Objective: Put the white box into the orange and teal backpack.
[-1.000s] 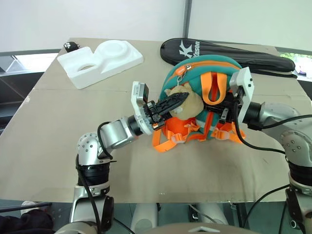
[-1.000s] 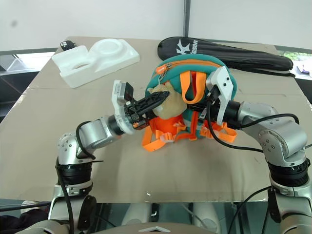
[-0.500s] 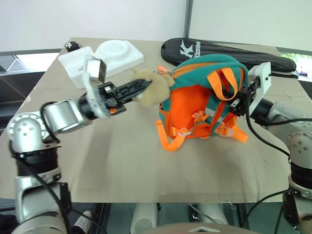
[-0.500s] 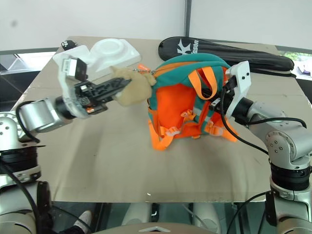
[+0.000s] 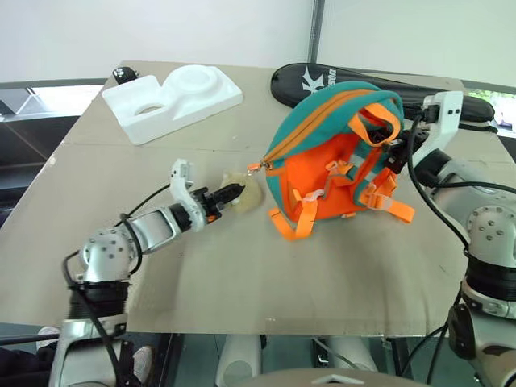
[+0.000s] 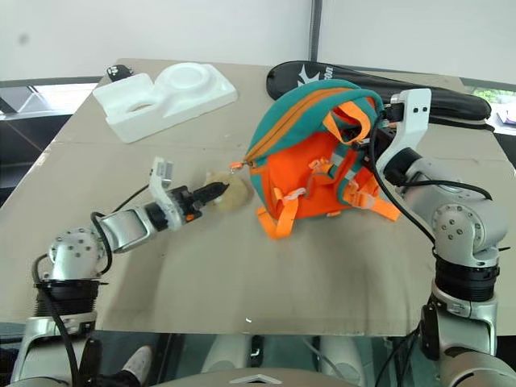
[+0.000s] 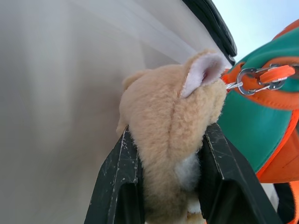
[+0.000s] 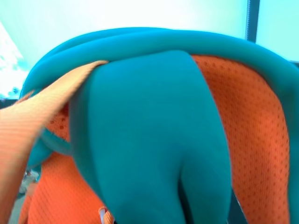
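One broad table (image 5: pixel 242 274) carries everything, and the orange and teal backpack (image 5: pixel 322 153) sits near its middle, tipped so its teal top leans toward your right arm and its orange strapped side faces you. Its long axis slants from the table up toward the right arm. Behind it lies the long black racket bag (image 5: pixel 322 81), and at the far left corner is the white foam block (image 5: pixel 173 101), well apart from both hands.

Your right gripper (image 5: pixel 393 157) is the nearer hand. It is buried among the straps on the backpack's right side, closed, and it seems to be pinching them to prop the bag up. Your left gripper (image 5: pixel 230 193) lies low over the table just left of the backpack, pointing at it. Its jaws are clamped tight on the beige plush charm (image 7: pixel 168 135).

That charm hangs from a small metal clip (image 7: pixel 254 79) at the low left end of the zip line, so a pull along the zip runs leftward, away from the bag. The backpack's mouth is not gaping. Its inside is hidden, so you cannot tell whether the white box is in it.
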### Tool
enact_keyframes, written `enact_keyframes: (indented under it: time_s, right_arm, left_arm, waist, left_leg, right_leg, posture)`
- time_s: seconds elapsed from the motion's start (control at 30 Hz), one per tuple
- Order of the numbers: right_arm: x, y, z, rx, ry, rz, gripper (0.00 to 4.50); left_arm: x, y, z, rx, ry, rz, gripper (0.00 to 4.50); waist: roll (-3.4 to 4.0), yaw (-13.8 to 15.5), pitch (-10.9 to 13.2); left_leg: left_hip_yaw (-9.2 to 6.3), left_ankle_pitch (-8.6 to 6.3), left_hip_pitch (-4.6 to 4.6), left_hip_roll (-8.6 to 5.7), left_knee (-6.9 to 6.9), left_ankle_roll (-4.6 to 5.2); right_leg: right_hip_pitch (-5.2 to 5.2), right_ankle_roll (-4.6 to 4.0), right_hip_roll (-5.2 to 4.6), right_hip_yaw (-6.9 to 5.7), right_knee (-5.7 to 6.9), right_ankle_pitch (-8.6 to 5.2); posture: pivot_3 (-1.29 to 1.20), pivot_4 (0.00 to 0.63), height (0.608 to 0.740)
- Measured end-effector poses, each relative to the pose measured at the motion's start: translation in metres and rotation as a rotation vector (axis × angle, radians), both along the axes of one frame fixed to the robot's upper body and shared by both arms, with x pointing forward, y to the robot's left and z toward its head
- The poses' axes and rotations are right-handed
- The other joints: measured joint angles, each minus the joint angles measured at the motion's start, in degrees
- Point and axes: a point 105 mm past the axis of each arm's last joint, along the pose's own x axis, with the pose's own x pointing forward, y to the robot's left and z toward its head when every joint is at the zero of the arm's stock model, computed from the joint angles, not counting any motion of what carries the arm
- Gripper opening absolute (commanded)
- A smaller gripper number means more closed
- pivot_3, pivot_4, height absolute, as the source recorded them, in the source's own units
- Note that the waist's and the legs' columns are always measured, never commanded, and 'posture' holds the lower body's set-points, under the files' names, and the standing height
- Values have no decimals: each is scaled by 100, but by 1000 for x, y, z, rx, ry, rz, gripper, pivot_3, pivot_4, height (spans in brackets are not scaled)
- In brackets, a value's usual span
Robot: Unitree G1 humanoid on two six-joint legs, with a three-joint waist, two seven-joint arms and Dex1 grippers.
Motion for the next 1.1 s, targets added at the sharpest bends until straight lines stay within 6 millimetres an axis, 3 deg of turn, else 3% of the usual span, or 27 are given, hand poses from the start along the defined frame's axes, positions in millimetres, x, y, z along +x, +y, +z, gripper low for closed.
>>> enact_keyframes:
  time_s: [0.1,0.2,0.43,0.47,0.67,0.9,1.1]
  right_arm:
    - [-7,-4,-4,-59,-5,17,0]
    - [-16,-3,-4,-116,-30,74,1088]
    - [-50,-24,-13,-239,2,198,4393]
    - [-53,-28,-14,-248,8,203,4496]
    - [-79,-56,-25,-372,62,227,4496]
    - [-101,-99,-45,-502,138,157,4496]
    - [-113,-109,-58,-547,161,162,4496]
  left_arm:
    - [2,-4,14,19,-119,-19,766]
    - [3,1,24,77,-238,-26,745]
    - [-33,23,29,279,-357,-186,4110]
    - [-35,27,28,292,-357,-188,4385]
    - [-66,48,22,374,-396,-240,4385]
    - [-95,78,2,497,-360,-215,4385]
    - [-108,83,-4,539,-374,-218,4385]
  waist:
    - [2,-23,1]
    - [5,-46,3]
    - [9,-36,5]
    - [9,-34,6]
    - [8,-26,5]
    - [7,-29,4]
    - [6,-32,2]
  left_leg:
    - [1,0,2,0,-6,0]
    - [1,0,3,2,-7,0]
    - [6,-1,3,5,-14,1]
    - [5,-1,4,5,-14,1]
    - [11,-1,9,9,-10,1]
    - [17,-2,15,9,-7,1]
    - [21,-2,17,13,-7,1]
  right_leg:
    - [-1,0,1,0,-2,0]
    - [-3,1,4,1,-2,0]
    - [-4,-13,1,4,-11,-10]
    - [-4,-15,1,3,-11,-11]
    - [-3,-21,-7,3,-11,-15]
    - [-3,-21,-9,5,-11,-15]
    - [-3,-21,-9,8,-12,-15]
  posture:
    - [0,150,740]
    - [0,150,740]
    - [0,150,740]
    - [0,150,740]
    - [0,150,740]
    - [0,150,740]
    - [0,150,740]
